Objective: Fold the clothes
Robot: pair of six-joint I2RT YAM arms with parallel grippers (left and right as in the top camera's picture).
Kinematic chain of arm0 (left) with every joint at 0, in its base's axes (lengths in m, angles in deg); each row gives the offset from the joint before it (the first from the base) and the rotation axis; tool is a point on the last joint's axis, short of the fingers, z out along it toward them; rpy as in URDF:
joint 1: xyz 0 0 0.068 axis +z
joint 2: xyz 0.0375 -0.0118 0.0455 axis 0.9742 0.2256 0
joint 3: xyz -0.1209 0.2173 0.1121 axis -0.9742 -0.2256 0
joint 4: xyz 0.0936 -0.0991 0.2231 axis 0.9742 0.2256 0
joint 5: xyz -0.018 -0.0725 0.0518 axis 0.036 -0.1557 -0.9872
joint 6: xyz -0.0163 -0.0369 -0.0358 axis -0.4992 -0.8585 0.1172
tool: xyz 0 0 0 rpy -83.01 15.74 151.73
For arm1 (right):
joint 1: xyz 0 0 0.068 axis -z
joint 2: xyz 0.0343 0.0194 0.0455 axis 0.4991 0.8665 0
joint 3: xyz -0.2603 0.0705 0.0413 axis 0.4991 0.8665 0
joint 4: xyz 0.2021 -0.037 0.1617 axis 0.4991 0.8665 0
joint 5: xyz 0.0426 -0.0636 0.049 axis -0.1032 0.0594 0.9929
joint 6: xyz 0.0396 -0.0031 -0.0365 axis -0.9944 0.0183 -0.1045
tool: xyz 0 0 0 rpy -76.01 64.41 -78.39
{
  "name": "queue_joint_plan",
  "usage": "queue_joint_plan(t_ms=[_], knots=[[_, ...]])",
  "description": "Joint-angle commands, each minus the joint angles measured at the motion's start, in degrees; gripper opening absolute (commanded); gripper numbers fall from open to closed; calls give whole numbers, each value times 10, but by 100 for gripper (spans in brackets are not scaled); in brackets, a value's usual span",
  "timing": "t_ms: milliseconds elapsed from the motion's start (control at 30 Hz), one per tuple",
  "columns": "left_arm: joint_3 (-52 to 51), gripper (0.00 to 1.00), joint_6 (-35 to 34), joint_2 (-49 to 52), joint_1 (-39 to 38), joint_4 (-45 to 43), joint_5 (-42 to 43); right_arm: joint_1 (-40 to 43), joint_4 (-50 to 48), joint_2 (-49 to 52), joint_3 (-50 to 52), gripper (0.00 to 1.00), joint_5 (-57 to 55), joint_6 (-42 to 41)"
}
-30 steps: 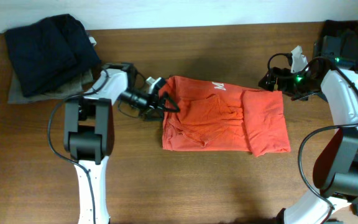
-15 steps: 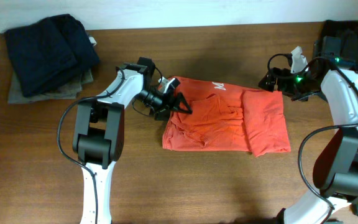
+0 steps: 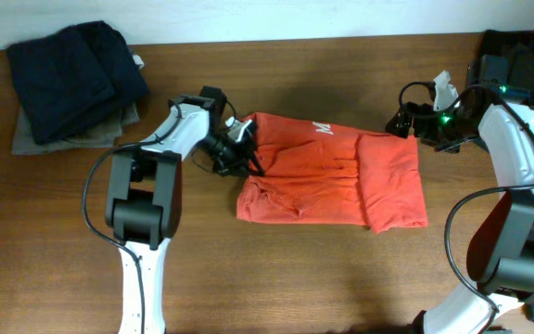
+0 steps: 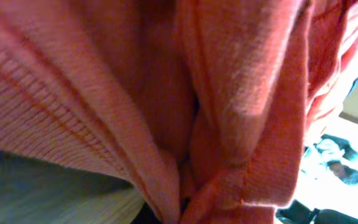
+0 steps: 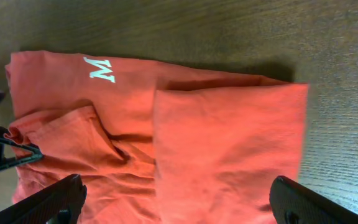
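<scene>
Left tool [image 3: 242, 154] clamped on the left edge of the T-shirt [image 3: 341, 181], which lies partly folded mid-bench [image 3: 295, 278]. Right tool [image 3: 406, 122] hovers by its far-right corner, spread wide and empty.

T-shirt [image 3: 332, 176], one item: red-orange cotton knit, short-sleeved, partly folded. It lies flat on the brown desk [image 3: 295, 278] at centre, forming a rough rectangle with its long side running left to right. The right-hand portion is turned over onto the body as a smooth panel with a straight vertical edge. The white letter M [image 3: 323, 128] shows near the far edge, the rest of the print hidden. The left edge is bunched and creased, and close up the fabric [image 4: 241, 93] gathers into deep ribbed folds.
</scene>
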Motion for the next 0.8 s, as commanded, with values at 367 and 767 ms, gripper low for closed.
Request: queue_joint_plan(t_ms=[367,767], knots=[[117,1,5,24,147,148,-290,-5,10,2,-6,99,-5,-6],[321,1,5,24,152,264,-344,-60,1,56,-4,99,-50,-36]])
